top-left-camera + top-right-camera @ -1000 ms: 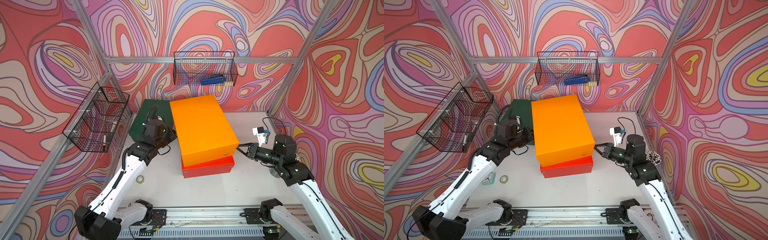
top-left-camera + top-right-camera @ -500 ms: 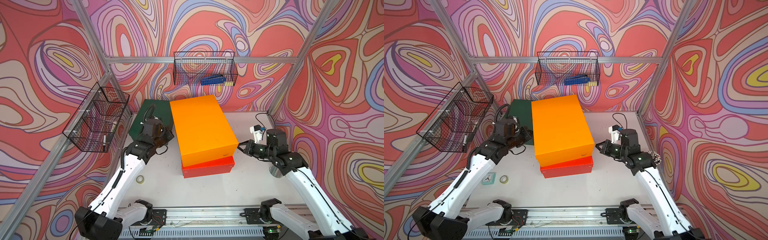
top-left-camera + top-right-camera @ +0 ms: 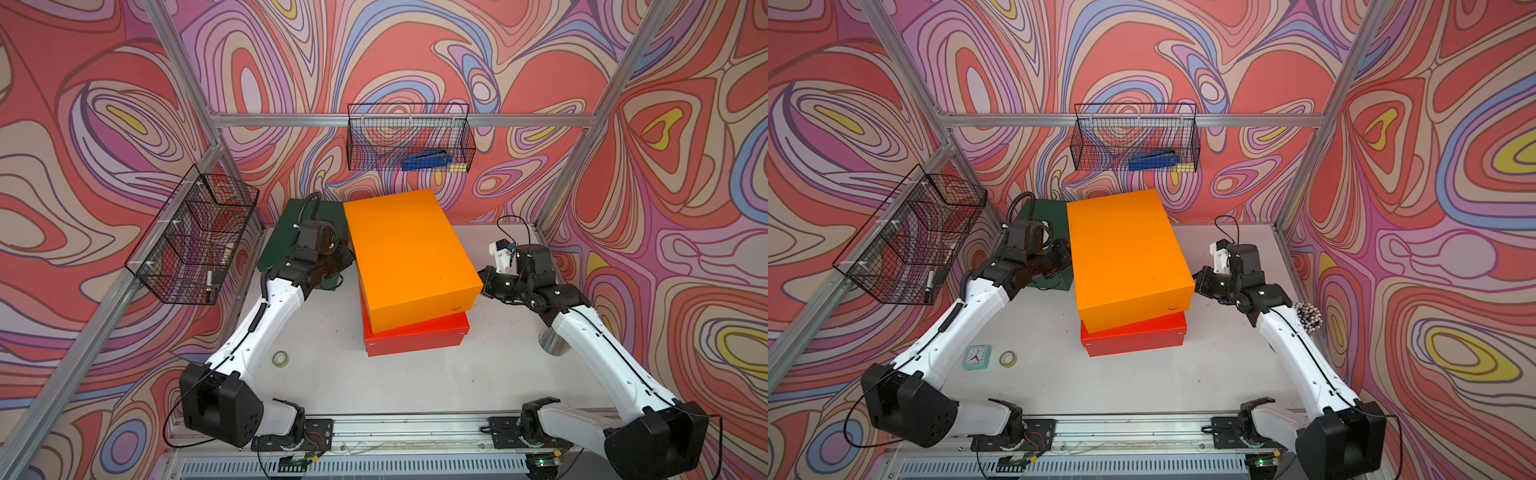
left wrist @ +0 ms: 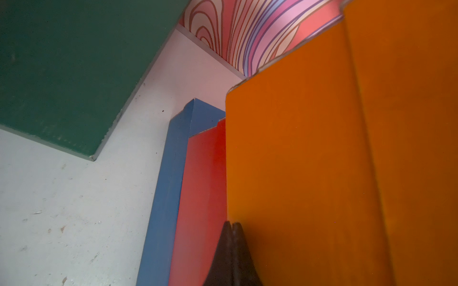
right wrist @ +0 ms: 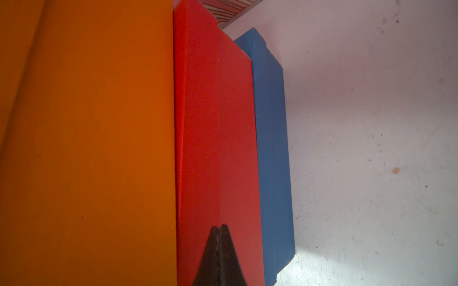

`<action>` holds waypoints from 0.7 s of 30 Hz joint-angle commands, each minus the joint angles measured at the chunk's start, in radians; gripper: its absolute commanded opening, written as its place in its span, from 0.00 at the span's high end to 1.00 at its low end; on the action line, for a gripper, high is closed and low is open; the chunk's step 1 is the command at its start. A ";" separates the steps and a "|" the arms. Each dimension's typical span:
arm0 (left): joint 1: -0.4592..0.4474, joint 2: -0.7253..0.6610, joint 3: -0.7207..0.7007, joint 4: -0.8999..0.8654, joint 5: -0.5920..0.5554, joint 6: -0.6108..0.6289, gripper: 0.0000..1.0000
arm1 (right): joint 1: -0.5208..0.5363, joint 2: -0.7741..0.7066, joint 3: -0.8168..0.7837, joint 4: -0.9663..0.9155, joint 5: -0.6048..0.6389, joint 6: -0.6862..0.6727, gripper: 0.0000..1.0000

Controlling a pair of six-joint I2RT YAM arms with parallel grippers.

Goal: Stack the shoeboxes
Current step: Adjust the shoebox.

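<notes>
The orange shoebox [image 3: 407, 257] [image 3: 1125, 253] lies askew on the red shoebox [image 3: 415, 338] [image 3: 1133, 338]. A blue shoebox [image 4: 168, 188] [image 5: 270, 148] sits under the red one and shows only in the wrist views. The dark green shoebox [image 3: 286, 232] [image 3: 1046, 214] lies alone at the back left. My left gripper [image 3: 351, 259] [image 4: 231, 224] is shut and empty, its tips at the stack's left side by the orange box's lower edge. My right gripper [image 3: 482, 276] [image 5: 219, 226] is shut and empty, its tips at the red box's right side.
A wire basket [image 3: 409, 137] on the back wall holds a blue stapler [image 3: 428, 160]. Another wire basket [image 3: 195, 237] hangs on the left wall. A tape roll [image 3: 280, 359] and a small clock [image 3: 977, 356] lie front left. A metal cup [image 3: 550, 343] stands at the right.
The right arm drew back along the stack's right side and its wrist turned. The left gripper shifted slightly toward the back beside the orange box. The orange box has shifted slightly to the right; the other boxes have not moved.
</notes>
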 commanded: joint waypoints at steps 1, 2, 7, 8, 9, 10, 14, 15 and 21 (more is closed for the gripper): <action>0.001 0.015 0.045 0.039 0.041 0.005 1.00 | 0.004 0.009 0.035 0.021 0.001 -0.003 1.00; 0.001 0.013 0.043 0.041 0.037 0.007 1.00 | 0.004 0.009 0.039 0.020 0.003 -0.004 1.00; 0.003 0.028 0.061 0.028 0.000 0.026 1.00 | 0.006 -0.003 0.031 0.048 -0.058 0.009 1.00; 0.003 0.042 0.078 0.019 0.005 0.027 1.00 | 0.007 -0.006 0.024 0.057 -0.077 0.013 1.00; 0.002 0.055 0.091 0.015 0.010 0.028 1.00 | 0.006 -0.009 0.018 0.062 -0.096 0.015 1.00; 0.002 0.062 0.100 0.014 0.020 0.028 1.00 | 0.006 -0.010 0.016 0.062 -0.114 0.012 1.00; 0.002 0.073 0.102 0.018 0.018 0.022 1.00 | 0.006 -0.021 0.013 0.050 -0.184 -0.008 1.00; 0.002 0.072 0.101 0.015 0.017 0.023 1.00 | 0.006 -0.027 0.011 0.047 -0.196 -0.011 1.00; 0.005 0.054 0.098 -0.016 -0.011 0.039 1.00 | 0.006 -0.061 0.013 0.008 -0.222 -0.022 1.00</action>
